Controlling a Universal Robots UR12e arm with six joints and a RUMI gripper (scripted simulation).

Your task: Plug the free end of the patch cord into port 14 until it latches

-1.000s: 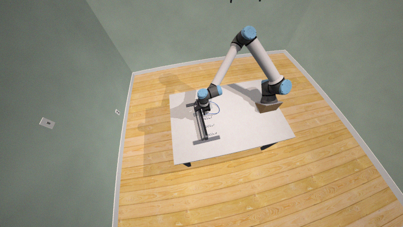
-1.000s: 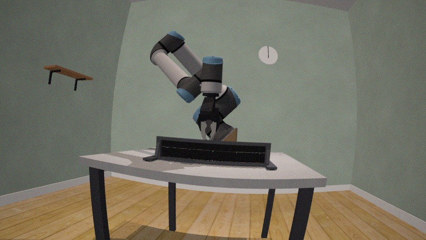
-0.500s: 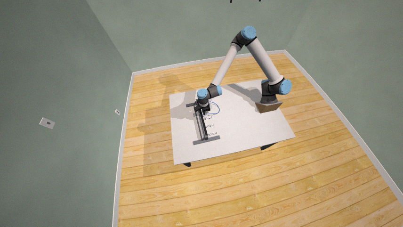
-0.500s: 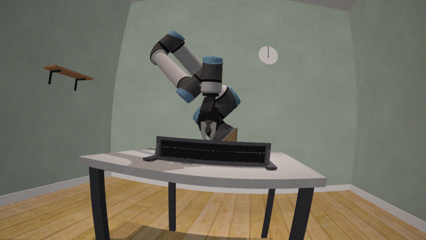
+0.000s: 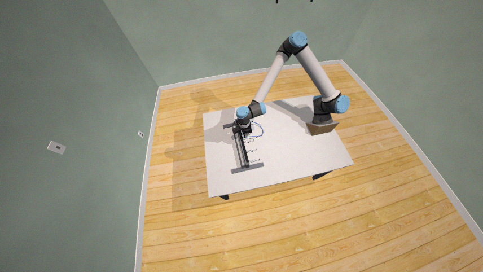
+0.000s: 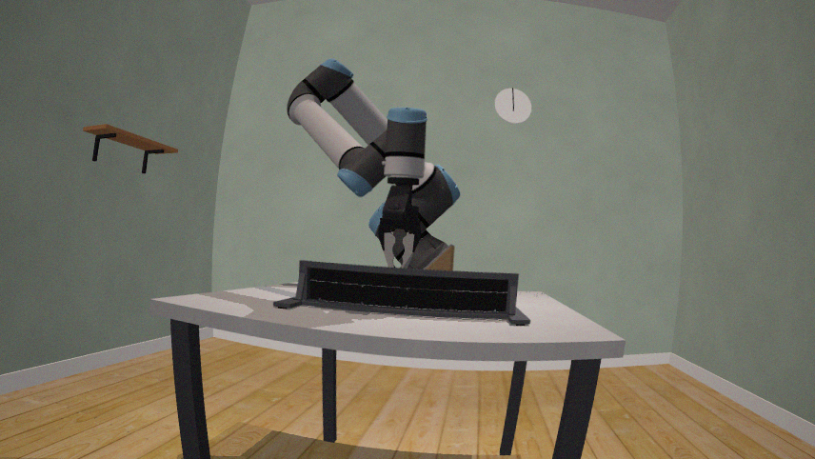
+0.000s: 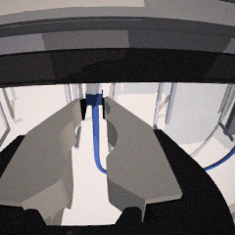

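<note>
My gripper (image 7: pixel 94 99) (image 6: pixel 398 263) (image 5: pixel 246 131) is shut on the free plug (image 7: pixel 93 95) of the blue patch cord (image 7: pixel 97 147) (image 5: pixel 259 128). The plug's clear tip sits right at the dark face of the rack (image 7: pixel 117 64) (image 6: pixel 407 290) (image 5: pixel 244 153); how deep it is in a port I cannot tell. The cord curves down between the fingers and loops away to the right in the wrist view. In the exterior view the fingertips dip just behind the rack's top edge. The rack stands upright on the white table (image 5: pixel 297 152) (image 6: pixel 399 336).
The robot base (image 5: pixel 321 126) stands on the table's far side from the rack. Pale cable guides (image 5: pixel 251 150) jut from the rack's port side. The rack's flat feet (image 5: pixel 247 167) (image 6: pixel 517 319) rest on the table top.
</note>
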